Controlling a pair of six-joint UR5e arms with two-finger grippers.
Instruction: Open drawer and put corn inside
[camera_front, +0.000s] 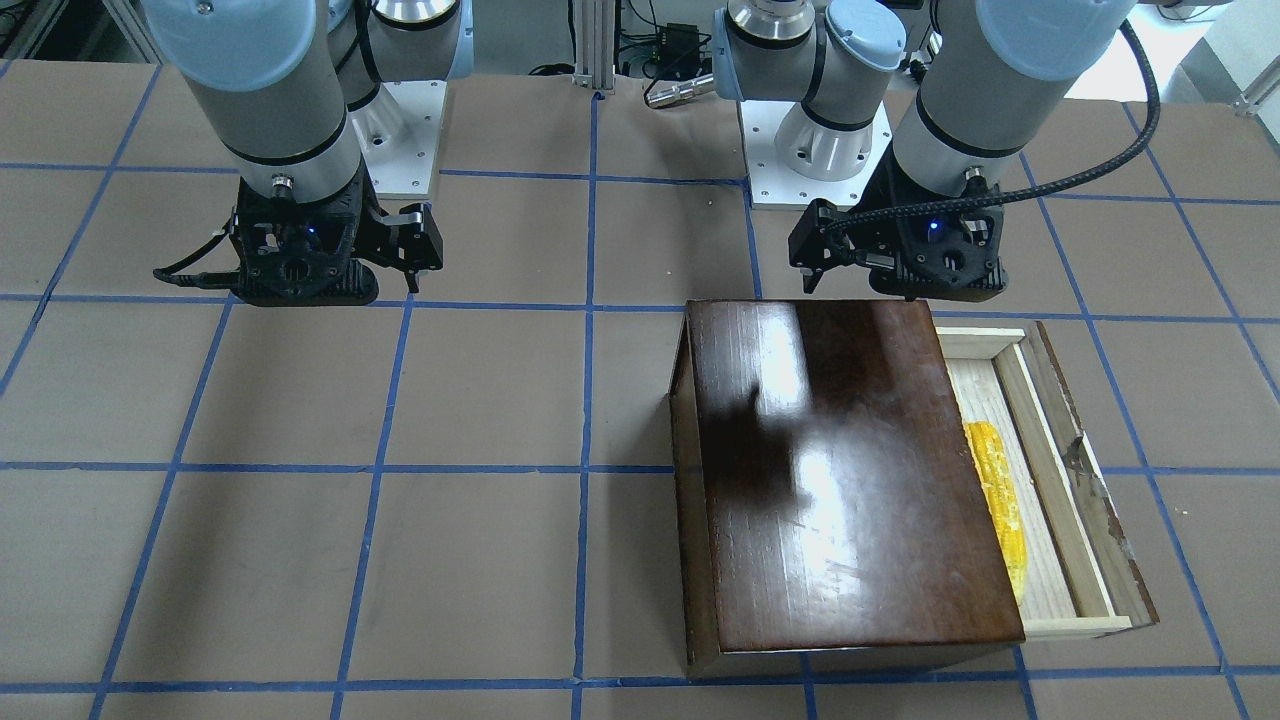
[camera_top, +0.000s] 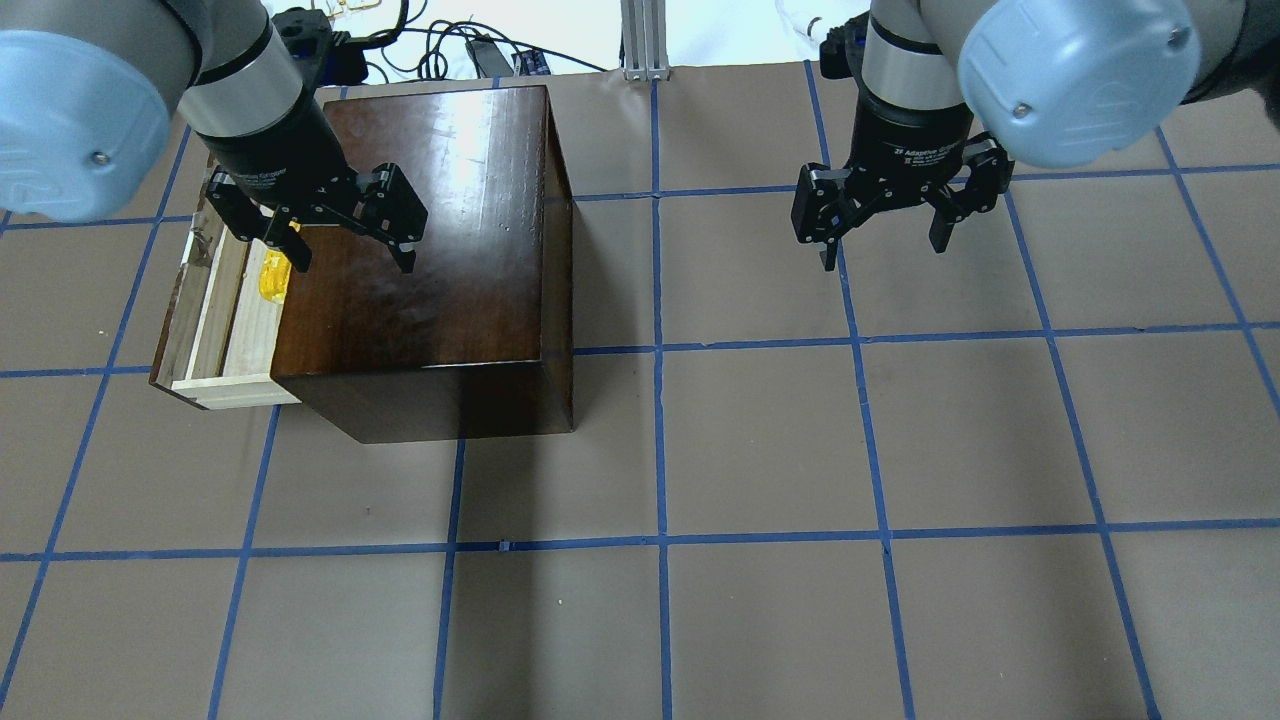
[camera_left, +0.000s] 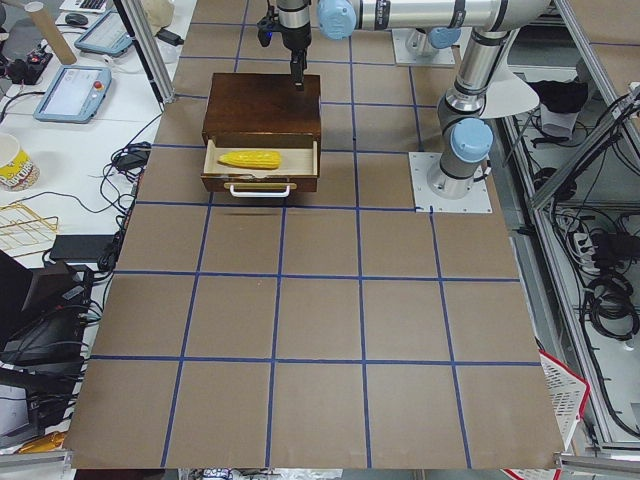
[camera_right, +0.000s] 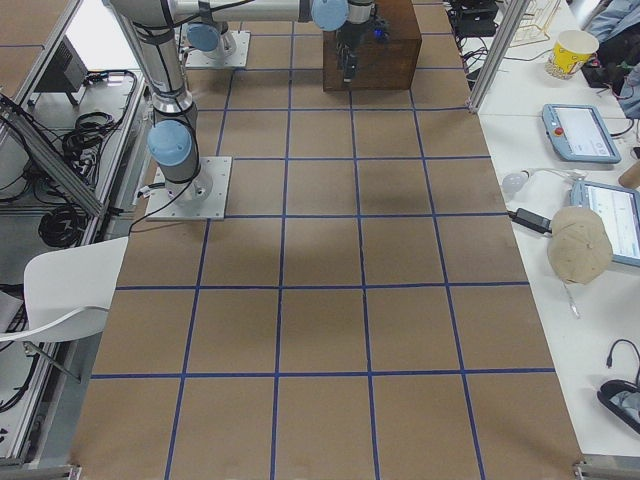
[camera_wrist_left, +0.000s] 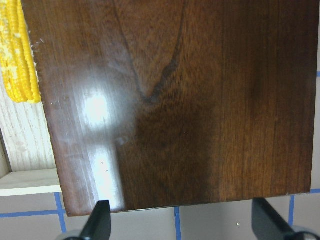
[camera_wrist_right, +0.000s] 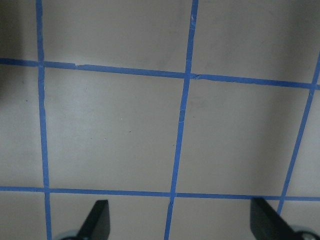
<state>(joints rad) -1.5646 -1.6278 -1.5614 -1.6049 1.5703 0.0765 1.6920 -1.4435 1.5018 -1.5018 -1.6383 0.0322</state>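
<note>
The glossy dark-brown box (camera_top: 430, 260) stands at the table's left. Its pale wood drawer (camera_front: 1060, 520) is pulled open, with its whitish handle (camera_left: 260, 189) facing out. The yellow corn (camera_front: 1000, 495) lies inside the drawer, also seen in the overhead view (camera_top: 272, 277), the exterior left view (camera_left: 252, 159) and the left wrist view (camera_wrist_left: 19, 52). My left gripper (camera_top: 350, 262) is open and empty, raised above the box top near the drawer side. My right gripper (camera_top: 885, 248) is open and empty over bare table, far from the box.
The table (camera_top: 760, 450) is brown board with a blue tape grid. The arm base plates (camera_front: 820, 170) stand at the robot's edge. Tablets and a cup (camera_right: 574, 52) lie on side benches off the table.
</note>
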